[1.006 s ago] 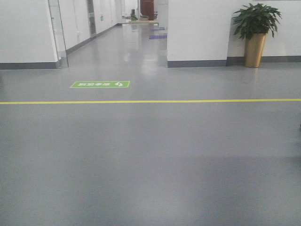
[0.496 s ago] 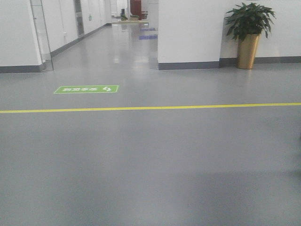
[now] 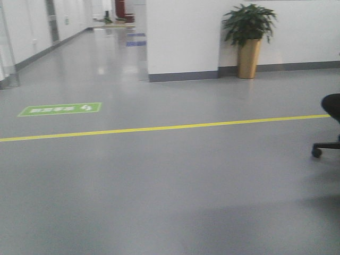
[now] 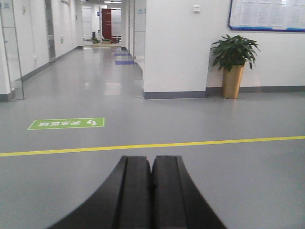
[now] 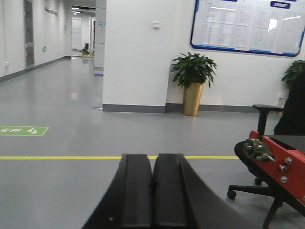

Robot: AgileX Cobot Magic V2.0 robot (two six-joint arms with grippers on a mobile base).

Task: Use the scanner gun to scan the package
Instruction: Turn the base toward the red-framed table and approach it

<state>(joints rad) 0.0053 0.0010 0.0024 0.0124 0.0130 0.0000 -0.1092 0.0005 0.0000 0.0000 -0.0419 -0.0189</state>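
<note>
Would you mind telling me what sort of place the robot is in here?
Probably an office-building corridor or lobby: a yellow floor line, a potted plant against the wall, and a notice board.

- Grey, shiny floor (image 3: 159,202).
- Yellow line (image 3: 159,128) running across it from left to right.
- Green sticker (image 3: 59,109) just beyond the line, on the left.
- Gold plant pot (image 3: 248,58) far right, against the wall.
- Black chair (image 3: 325,145) on wheels at the right edge.

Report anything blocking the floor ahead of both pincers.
Nothing visible: left pincer and right pincer, both shut, face bare floor. An office chair and red bracket sit off right. No package or scanner shows.
</note>
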